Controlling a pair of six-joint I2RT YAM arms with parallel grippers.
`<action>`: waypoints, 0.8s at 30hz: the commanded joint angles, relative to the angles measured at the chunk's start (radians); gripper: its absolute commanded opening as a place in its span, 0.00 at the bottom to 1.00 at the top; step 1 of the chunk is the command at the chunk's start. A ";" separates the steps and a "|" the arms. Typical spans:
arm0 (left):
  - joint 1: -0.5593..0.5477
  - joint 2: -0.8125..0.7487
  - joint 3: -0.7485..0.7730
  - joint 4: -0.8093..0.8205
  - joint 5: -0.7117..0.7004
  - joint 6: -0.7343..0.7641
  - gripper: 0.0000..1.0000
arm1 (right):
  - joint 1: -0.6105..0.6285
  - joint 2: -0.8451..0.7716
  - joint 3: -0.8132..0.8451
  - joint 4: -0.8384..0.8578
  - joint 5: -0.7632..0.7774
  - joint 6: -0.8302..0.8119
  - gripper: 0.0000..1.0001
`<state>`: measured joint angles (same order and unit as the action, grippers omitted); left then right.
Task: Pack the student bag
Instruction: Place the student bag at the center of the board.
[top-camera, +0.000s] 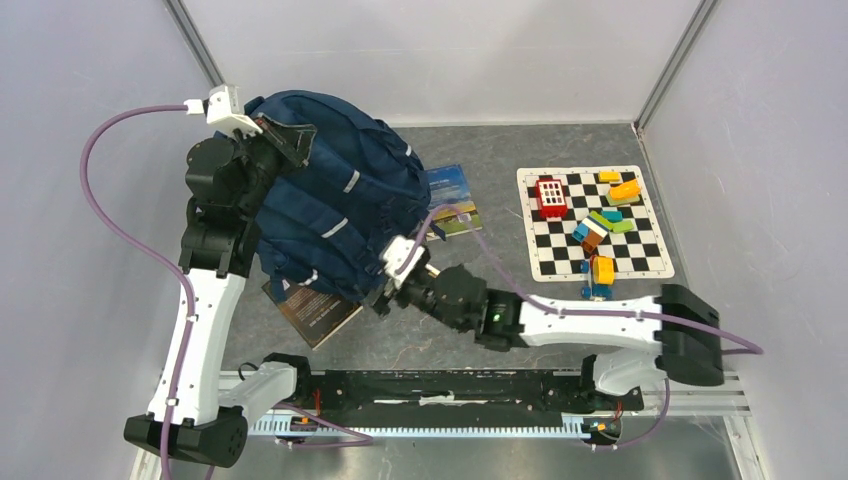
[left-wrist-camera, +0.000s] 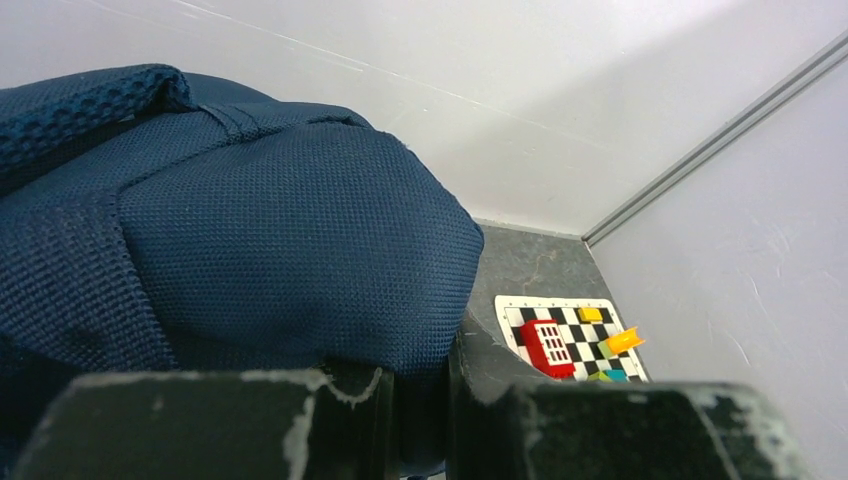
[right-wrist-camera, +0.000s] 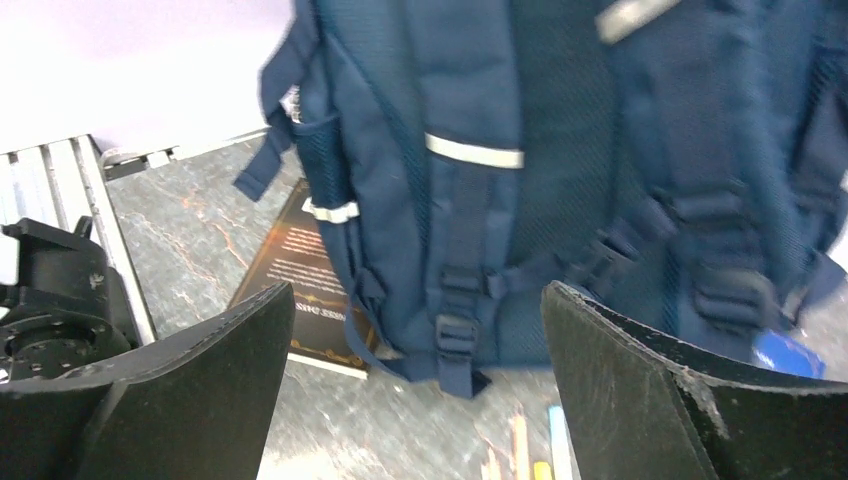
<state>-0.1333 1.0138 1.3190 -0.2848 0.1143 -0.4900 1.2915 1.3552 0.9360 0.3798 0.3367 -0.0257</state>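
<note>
The student bag (top-camera: 335, 205), a big navy backpack with grey reflective strips, hangs tilted over the left half of the table. My left gripper (top-camera: 274, 148) holds its top edge at the upper left. In the left wrist view that gripper (left-wrist-camera: 420, 400) is shut on a fold of the bag's navy fabric (left-wrist-camera: 250, 230). My right gripper (top-camera: 385, 295) is at the bag's lower right edge. Seen from the right wrist, it (right-wrist-camera: 417, 300) stands wide open with nothing between its fingers, facing the strapped back of the bag (right-wrist-camera: 560, 120).
A dark brown book (top-camera: 315, 312) (right-wrist-camera: 310, 290) lies partly under the bag. A booklet with a landscape cover (top-camera: 452, 195) pokes out on the bag's right. Pencils (right-wrist-camera: 520, 445) lie on the table below the bag. A chequered mat (top-camera: 590, 255) at the right carries several coloured blocks, one red (top-camera: 551, 197).
</note>
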 joint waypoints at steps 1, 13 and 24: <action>-0.006 -0.015 0.053 0.048 -0.020 -0.069 0.02 | 0.081 0.131 0.074 0.264 0.090 -0.196 0.98; -0.008 -0.016 0.115 -0.037 -0.053 -0.205 0.02 | 0.101 0.495 0.286 0.276 0.145 -0.369 0.98; -0.008 -0.015 0.131 -0.039 -0.033 -0.271 0.02 | 0.100 0.738 0.504 0.197 0.090 -0.484 0.98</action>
<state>-0.1352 1.0191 1.3876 -0.3786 0.0772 -0.7036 1.3876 2.0384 1.3552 0.5770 0.4461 -0.4553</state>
